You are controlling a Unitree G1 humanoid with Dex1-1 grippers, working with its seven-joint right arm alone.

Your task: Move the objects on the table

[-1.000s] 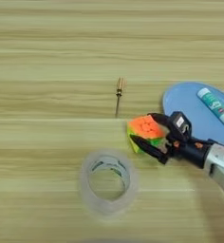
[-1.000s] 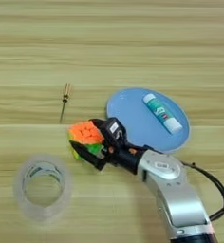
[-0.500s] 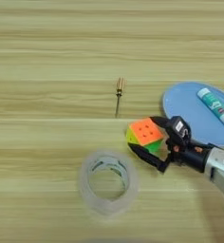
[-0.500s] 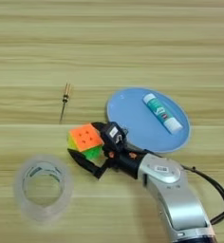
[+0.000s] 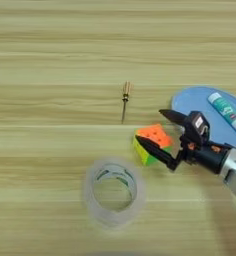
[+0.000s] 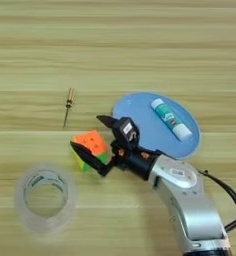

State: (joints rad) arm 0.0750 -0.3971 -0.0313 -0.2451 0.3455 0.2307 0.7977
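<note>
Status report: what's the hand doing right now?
Right hand open, fingers straddling puzzle cube. Cube on table, beside blue plate. Tape roll nearby, clear of hand.

on the desk [image 6: 140, 40]: one clear tape roll [image 6: 44, 197], one puzzle cube [image 6: 91, 147], one glue stick [image 6: 171, 118], one small screwdriver [image 6: 68, 105], and one blue plate [image 6: 140, 112].

The wooden table [image 6: 140, 45] bears a tape roll [image 6: 44, 199], screwdriver [image 6: 68, 105], puzzle cube [image 6: 91, 147] and blue plate [image 6: 140, 120].
</note>
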